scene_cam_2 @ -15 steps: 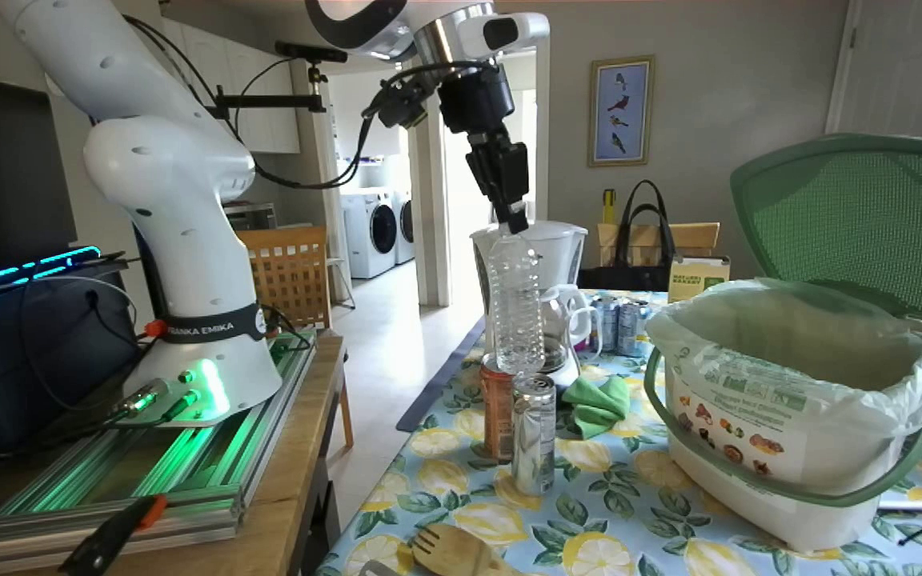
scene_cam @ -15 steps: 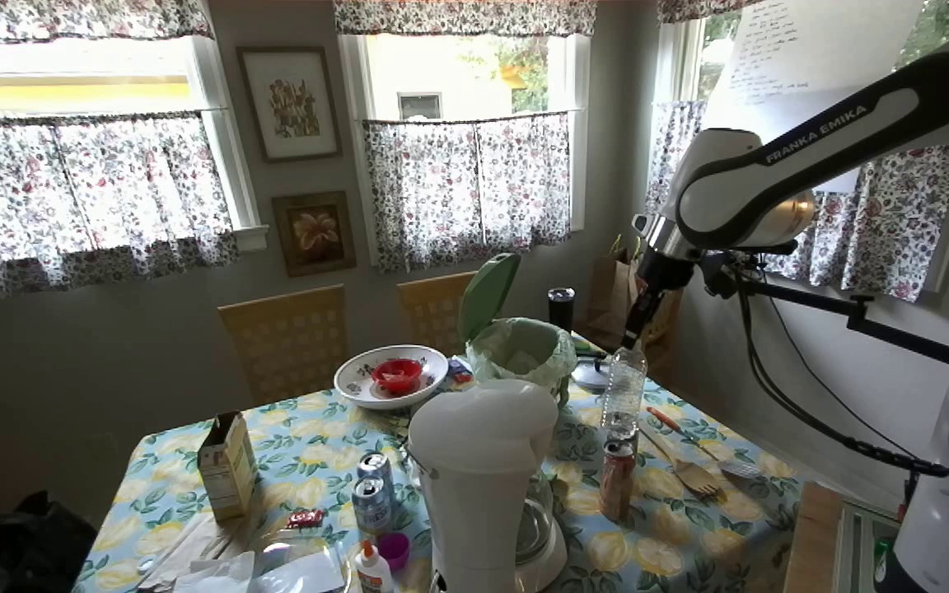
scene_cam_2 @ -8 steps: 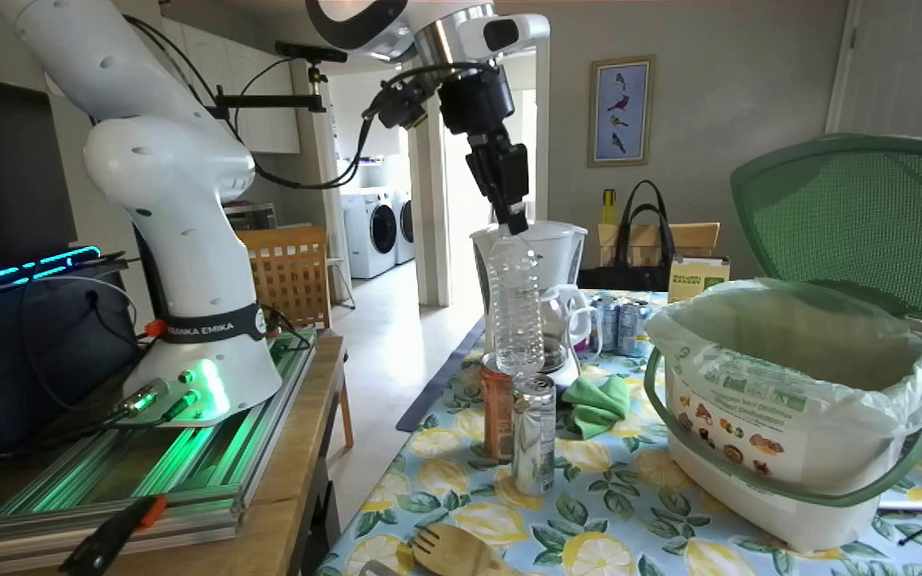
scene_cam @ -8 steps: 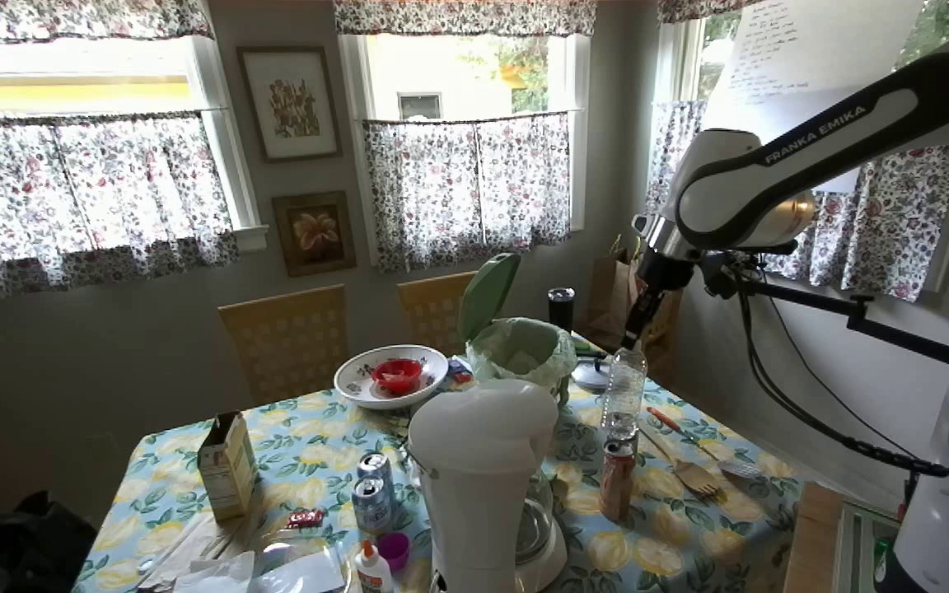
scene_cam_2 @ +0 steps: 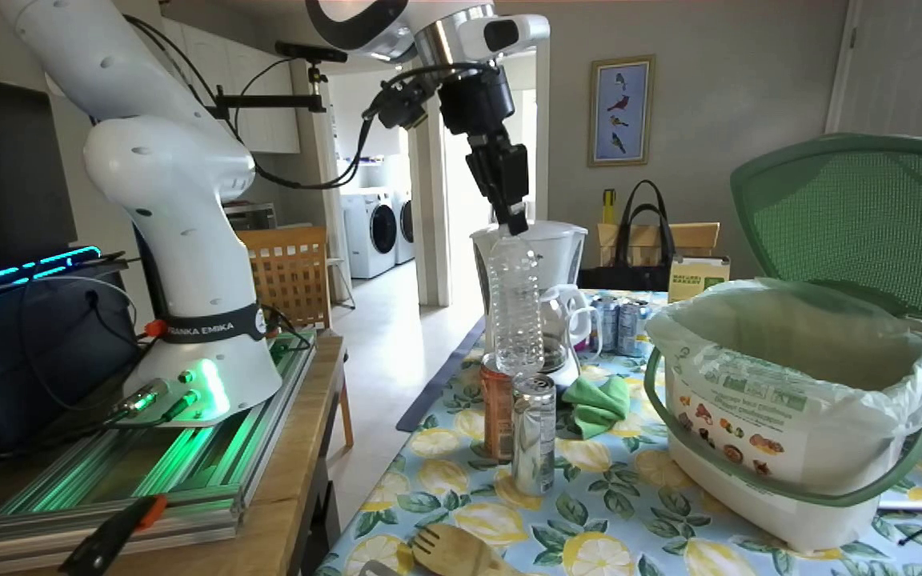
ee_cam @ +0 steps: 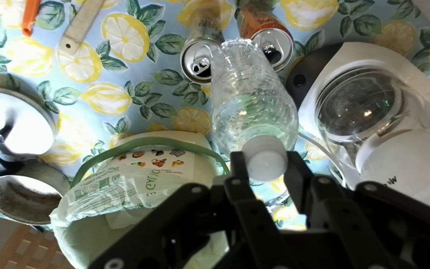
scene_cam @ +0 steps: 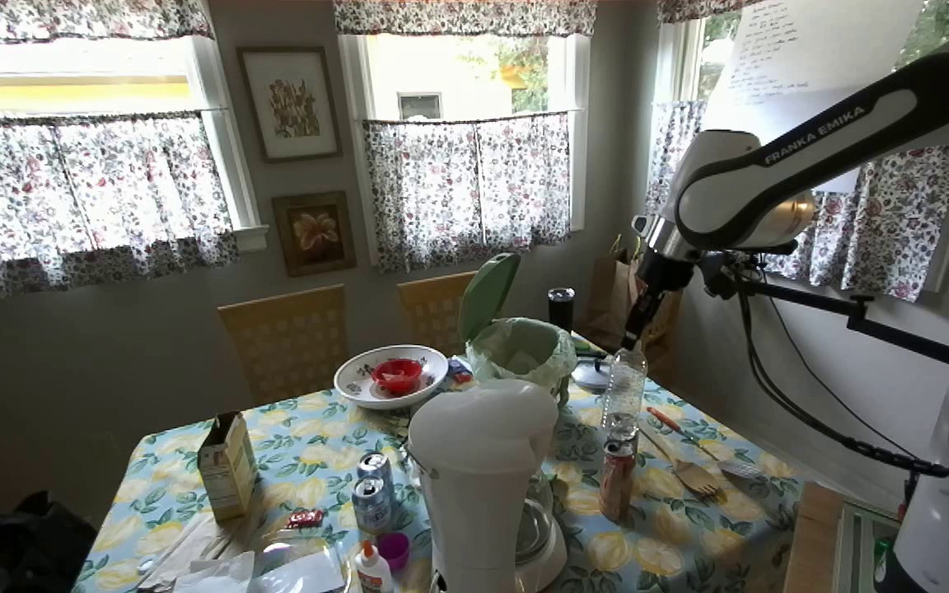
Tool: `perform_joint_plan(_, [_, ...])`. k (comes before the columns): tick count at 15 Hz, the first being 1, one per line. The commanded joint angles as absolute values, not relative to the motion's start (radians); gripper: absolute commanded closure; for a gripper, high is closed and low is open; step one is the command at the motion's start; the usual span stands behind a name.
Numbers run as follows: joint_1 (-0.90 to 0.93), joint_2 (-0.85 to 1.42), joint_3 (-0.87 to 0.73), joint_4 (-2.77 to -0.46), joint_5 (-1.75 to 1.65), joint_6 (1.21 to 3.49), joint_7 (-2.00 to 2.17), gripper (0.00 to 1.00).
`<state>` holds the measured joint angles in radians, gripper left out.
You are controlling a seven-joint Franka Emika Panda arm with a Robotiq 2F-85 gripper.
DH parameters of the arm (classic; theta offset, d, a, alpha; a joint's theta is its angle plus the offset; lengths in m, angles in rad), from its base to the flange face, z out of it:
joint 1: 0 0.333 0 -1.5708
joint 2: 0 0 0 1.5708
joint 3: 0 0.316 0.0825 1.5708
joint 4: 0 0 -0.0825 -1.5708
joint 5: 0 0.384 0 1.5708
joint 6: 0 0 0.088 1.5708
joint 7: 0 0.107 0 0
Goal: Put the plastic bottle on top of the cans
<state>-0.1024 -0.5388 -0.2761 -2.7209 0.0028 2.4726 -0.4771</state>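
The plastic bottle is clear with a white cap and shows in both exterior views [scene_cam: 626, 387] [scene_cam_2: 517, 308] and the wrist view [ee_cam: 252, 97]. My gripper [scene_cam_2: 515, 224] is shut on its cap, with a finger on each side in the wrist view [ee_cam: 265, 160]. The bottle hangs nearly upright, slightly tilted. Below it stand an orange can [scene_cam_2: 497, 412] and a silver can [scene_cam_2: 534, 436], close together. In the wrist view the bottle's base lies between the tops of the orange can [ee_cam: 269, 35] and silver can [ee_cam: 200, 56]. I cannot tell whether it touches them.
A white coffee maker with a glass carafe [ee_cam: 360, 101] stands close beside the cans. A lined bin [scene_cam_2: 765, 448] with its green lid up is on the other side. A green cloth [scene_cam_2: 597, 404], a wooden fork [scene_cam_2: 457, 552] and blue cans [scene_cam: 372, 504] lie or stand on the table.
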Motion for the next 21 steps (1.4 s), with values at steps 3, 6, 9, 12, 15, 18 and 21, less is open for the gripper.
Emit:
perform_joint_plan(3, [-0.106, -0.527, -0.281, -2.728, -0.024, 2.491, -0.484, 0.92])
perform_joint_plan(6, [-0.107, -0.528, -0.28, -2.729, -0.025, 2.493, -0.484, 0.76])
perform_joint_plan(9, [-0.107, -0.528, -0.281, -2.728, -0.024, 2.493, -0.483, 0.37])
perform_joint_plan(12, [-0.108, -0.528, -0.28, -2.728, -0.024, 2.491, -0.482, 0.15])
perform_joint_plan(15, [-0.108, -0.529, -0.281, -2.727, -0.024, 2.491, -0.482, 0.0])
perform_joint_plan(18, [-0.107, -0.534, -0.282, -2.726, -0.02, 2.488, -0.482, 0.0])
perform_joint_plan(21, [-0.121, -0.541, -0.266, -2.712, -0.022, 2.457, -0.437, 0.0])
